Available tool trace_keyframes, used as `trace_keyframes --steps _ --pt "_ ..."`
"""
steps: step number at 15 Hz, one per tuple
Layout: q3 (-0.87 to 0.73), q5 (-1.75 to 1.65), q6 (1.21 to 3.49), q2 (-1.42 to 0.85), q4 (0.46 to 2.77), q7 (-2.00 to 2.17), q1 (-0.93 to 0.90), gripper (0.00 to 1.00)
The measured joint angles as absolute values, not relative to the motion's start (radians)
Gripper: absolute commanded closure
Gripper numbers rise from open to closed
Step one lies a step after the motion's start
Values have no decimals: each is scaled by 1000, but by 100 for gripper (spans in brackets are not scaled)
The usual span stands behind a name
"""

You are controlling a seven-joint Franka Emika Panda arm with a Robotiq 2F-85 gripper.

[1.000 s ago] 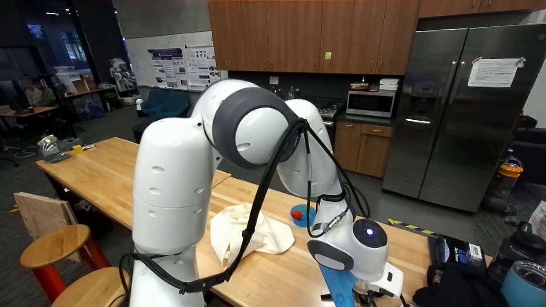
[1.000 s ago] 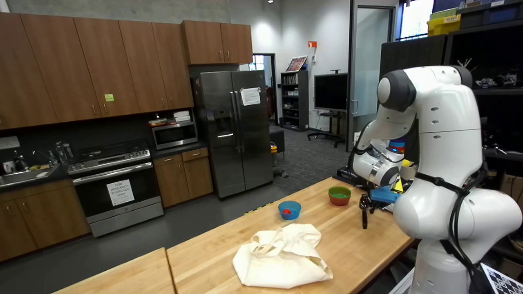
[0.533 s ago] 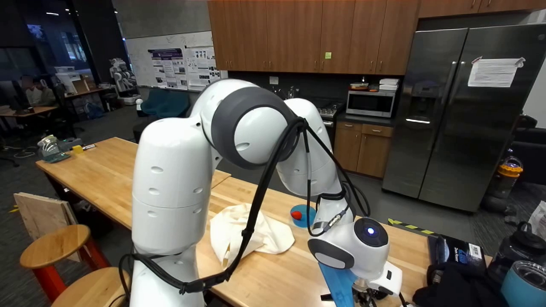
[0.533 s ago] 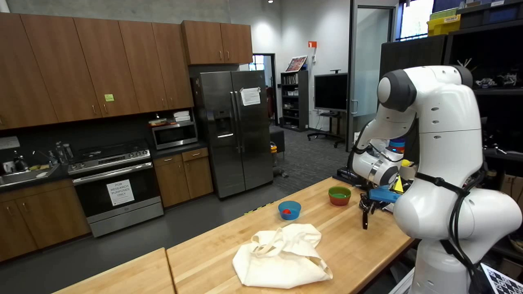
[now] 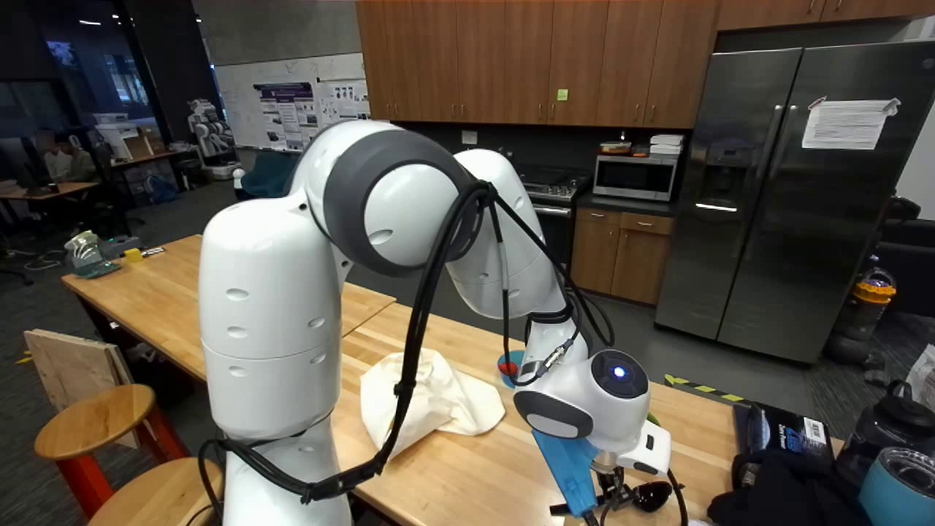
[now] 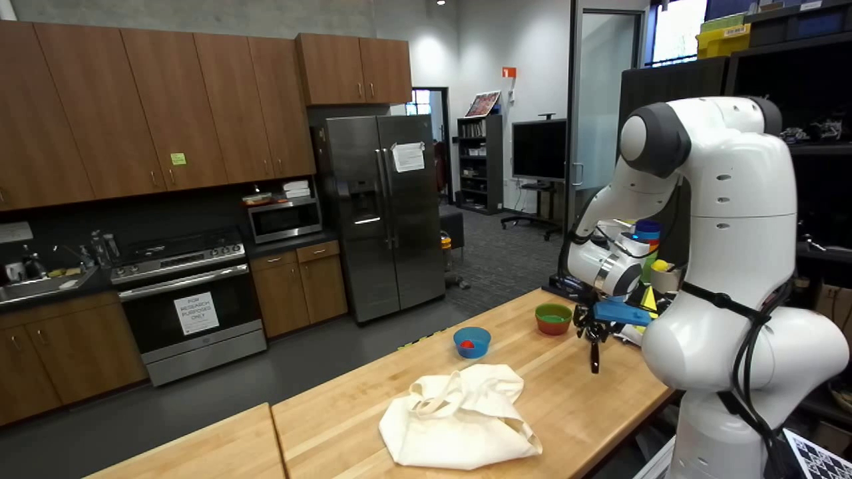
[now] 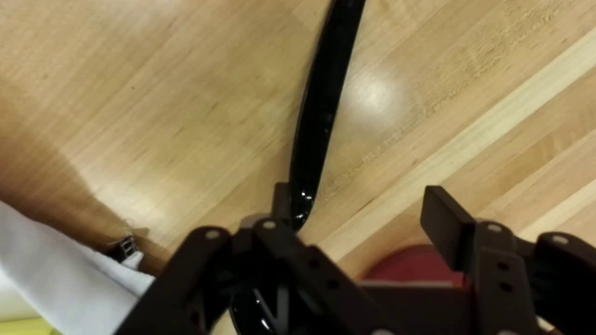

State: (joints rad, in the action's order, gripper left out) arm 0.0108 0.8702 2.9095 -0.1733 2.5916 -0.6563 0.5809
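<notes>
The gripper [image 7: 361,211] has its fingers spread. In the wrist view, the spoon [image 7: 321,102] lies on the table [image 7: 465,107], handle just inside the left-hand finger, head partly hidden behind it. Contact cannot be determined.

A glossy black spoon-like utensil [image 7: 321,109] lies on the desk [image 7: 186,93], its slim, curved handle running from top centre to mid-frame in the wrist view, rounded end partly behind the tool [image 7: 358,209].
</notes>
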Motion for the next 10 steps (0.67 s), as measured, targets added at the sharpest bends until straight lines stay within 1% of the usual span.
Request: trace_keyframes --steps 3,10 --pt "5 850 2885 -174 2603 -629 581 0" --pt "-37 660 2904 -216 2632 -411 540 0"
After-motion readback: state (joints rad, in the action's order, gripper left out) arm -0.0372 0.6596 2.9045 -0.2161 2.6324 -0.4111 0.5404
